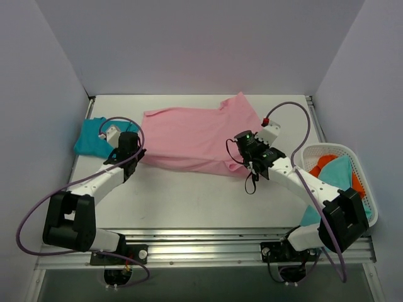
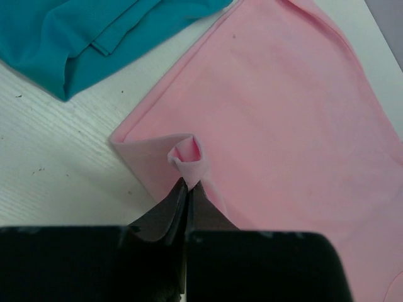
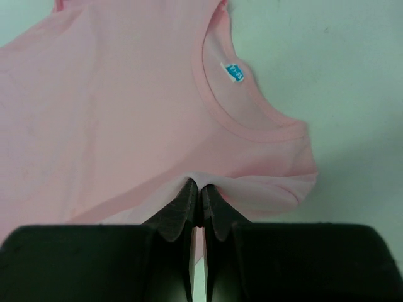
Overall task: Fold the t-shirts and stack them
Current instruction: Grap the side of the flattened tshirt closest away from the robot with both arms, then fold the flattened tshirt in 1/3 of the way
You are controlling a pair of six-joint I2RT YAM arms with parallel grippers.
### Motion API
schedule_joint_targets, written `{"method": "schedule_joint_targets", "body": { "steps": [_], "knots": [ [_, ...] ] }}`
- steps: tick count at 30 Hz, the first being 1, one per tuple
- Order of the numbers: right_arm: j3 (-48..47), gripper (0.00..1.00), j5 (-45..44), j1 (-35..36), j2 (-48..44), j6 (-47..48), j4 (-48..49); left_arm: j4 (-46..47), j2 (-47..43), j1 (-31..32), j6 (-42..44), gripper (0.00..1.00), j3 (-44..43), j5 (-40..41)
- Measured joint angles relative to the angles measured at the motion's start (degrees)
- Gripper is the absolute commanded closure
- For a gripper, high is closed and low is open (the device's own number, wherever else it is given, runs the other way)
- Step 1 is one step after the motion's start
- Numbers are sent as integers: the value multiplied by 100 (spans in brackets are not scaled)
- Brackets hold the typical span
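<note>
Two grippers are pinching pink shirt (image 1: 189,135), lying spread on table (image 1: 189,195): left gripper (image 2: 187,182) squeezing hem corner, right gripper (image 3: 200,187) squeezing shoulder by collar (image 3: 252,123). Both are holding little cloth. You are likely risking slip if pulling fast, crooked fold if one arm is leading.

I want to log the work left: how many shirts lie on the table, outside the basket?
2. The pink shirt lies spread in the middle; the teal shirt lies at the far left corner. The basket at the right holds orange and aqua cloth, perhaps more shirts.
</note>
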State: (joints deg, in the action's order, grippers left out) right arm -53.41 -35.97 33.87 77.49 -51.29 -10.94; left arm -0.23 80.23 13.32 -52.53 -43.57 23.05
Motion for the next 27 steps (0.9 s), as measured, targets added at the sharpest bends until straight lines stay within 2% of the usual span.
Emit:
{"method": "schedule_joint_targets", "body": {
  "steps": [13, 27],
  "knots": [
    [-1558, 100, 256, -610, 1408, 706, 273, 57, 748, -221, 66, 98, -474, -299],
    [-2957, 100, 798, -876, 3346, 968, 391, 146, 1816, -553, 61, 96, -1268, -546]
  ]
}}
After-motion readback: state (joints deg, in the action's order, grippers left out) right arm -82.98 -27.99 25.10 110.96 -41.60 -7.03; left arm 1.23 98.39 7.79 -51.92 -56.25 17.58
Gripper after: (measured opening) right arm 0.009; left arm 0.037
